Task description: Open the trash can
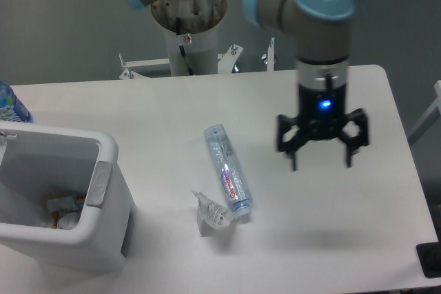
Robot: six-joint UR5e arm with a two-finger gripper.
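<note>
My pincer (321, 164) hangs with its fingers spread wide and nothing in them, above the right half of the counter (158, 108), well apart from the trash can (65, 218), which sits at the near left edge and already shows its inside, with scraps in the bottom and the grey button (99, 185) on the rim facing me. If the latch still needs work, I judge I should cross over the bottle (228, 175) and the crumpled wrapper (211, 213) without brushing them, then press straight down on that button. Bottle's label print is too blurred to read.
</note>
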